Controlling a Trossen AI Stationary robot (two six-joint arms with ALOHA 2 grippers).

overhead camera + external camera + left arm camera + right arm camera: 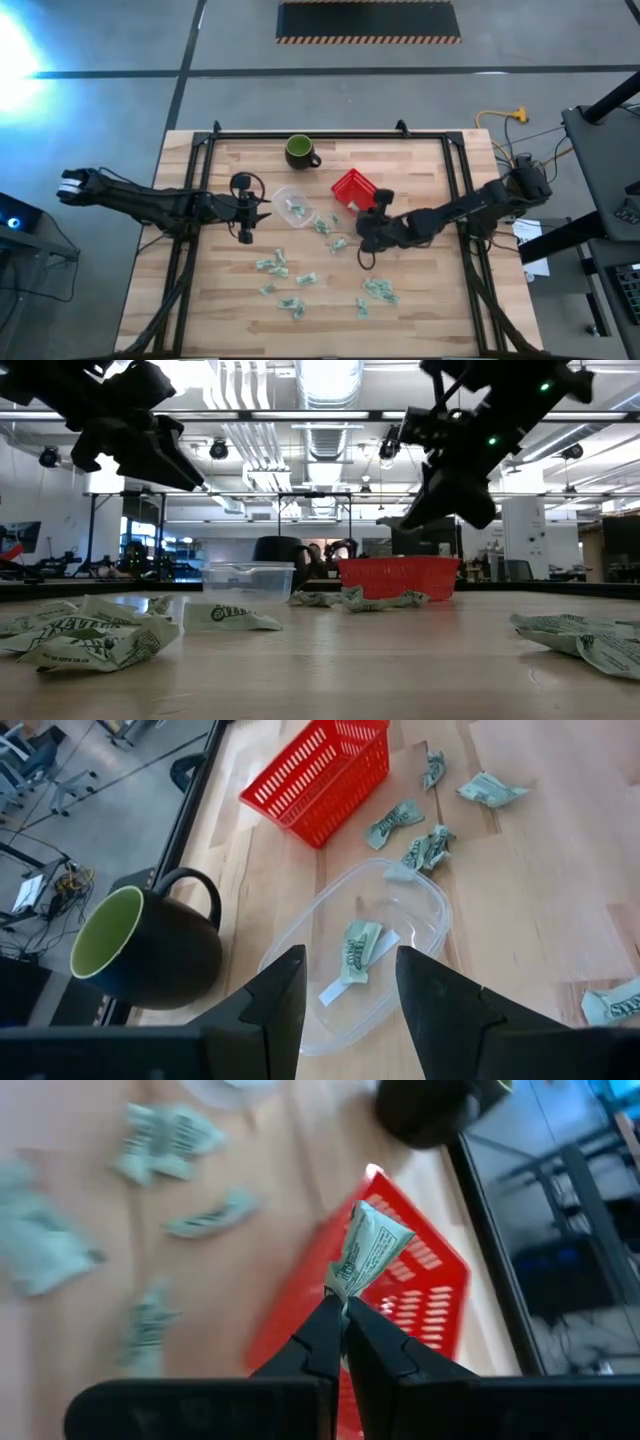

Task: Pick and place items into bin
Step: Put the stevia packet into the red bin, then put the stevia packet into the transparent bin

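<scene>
Your right end effector [343,1308] hangs above the red basket [420,1295], pinched tight on a wrapper [368,1250]; your left end effector [348,990] hovers parted, seemingly empty, just left of the clear tub [425,900]

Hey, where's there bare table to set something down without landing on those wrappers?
Bare wood lies along the table's left edge below the left gripper, at the far left corner beside the green mug, and at the right side beyond the right gripper. The middle is crowded: clear tub, red basket and scattered wrappers.
</scene>
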